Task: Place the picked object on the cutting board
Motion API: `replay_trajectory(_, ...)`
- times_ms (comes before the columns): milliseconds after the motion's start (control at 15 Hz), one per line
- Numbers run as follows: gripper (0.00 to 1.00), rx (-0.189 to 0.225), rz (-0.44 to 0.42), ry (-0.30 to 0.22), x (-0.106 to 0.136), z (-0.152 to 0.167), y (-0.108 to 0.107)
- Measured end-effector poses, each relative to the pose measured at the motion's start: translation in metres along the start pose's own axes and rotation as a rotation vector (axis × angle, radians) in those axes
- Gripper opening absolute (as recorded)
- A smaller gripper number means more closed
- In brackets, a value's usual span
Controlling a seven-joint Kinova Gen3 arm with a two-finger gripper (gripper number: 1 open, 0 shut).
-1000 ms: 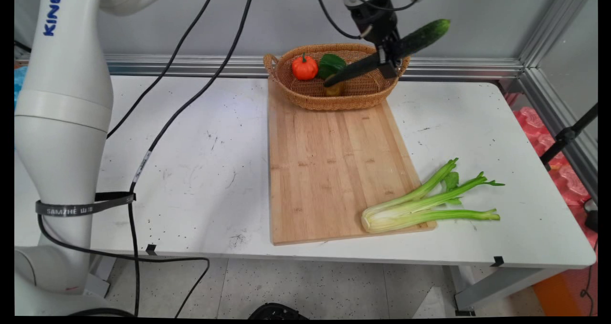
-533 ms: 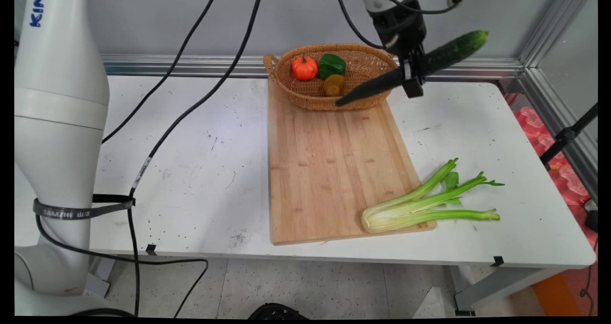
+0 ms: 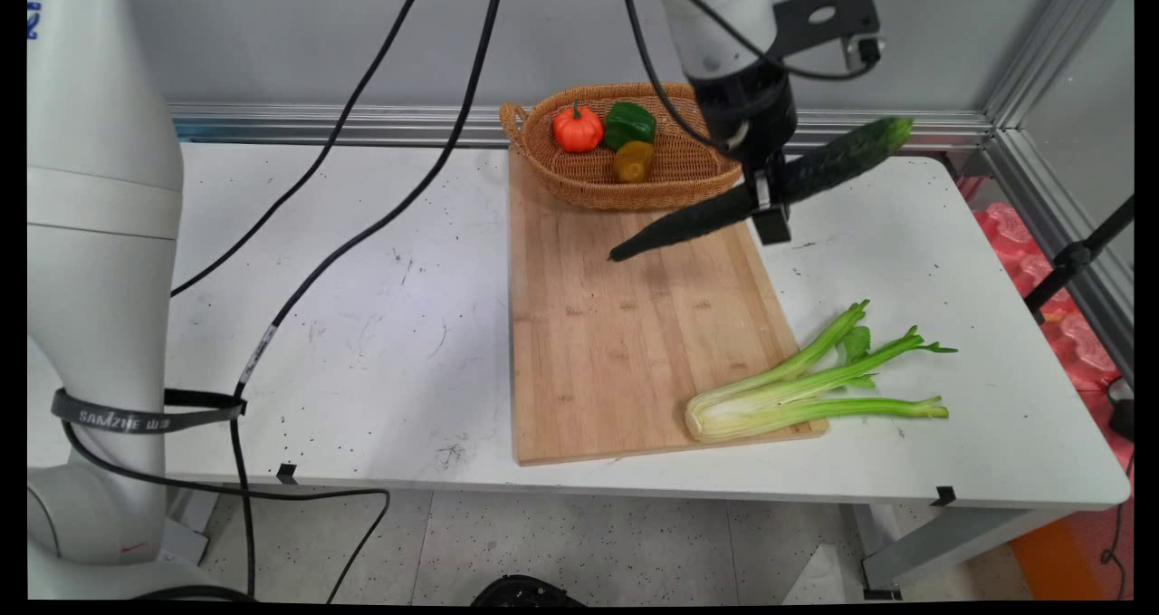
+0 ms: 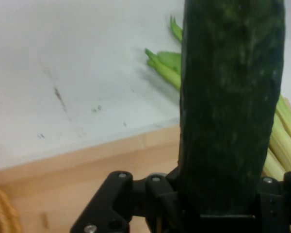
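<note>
Looking down, you see the white desk point(image 3: 407, 307) carrying a bamboo cutting board point(image 3: 625, 343). At its far end sits a wicker basket point(image 3: 675, 167) of peppers; celery point(image 3: 806, 384) lies across its near right corner. Your gripper point(image 3: 765, 200) is pinching a dark cucumber point(image 3: 715, 216) at mid-length, tilted, hanging above the board's far right edge, clear of the wood.

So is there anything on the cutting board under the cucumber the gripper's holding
No. The gripper holds the cucumber tilted in the air above the cutting board's far part, which is bare. The celery lies on its near right corner, and the basket on its far end.
</note>
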Motion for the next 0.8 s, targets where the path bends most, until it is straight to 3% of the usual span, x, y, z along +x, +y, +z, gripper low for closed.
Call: replay_trajectory(800, 0.00, 0.002, -0.218, -0.077, -0.035, 0.043, 0.036)
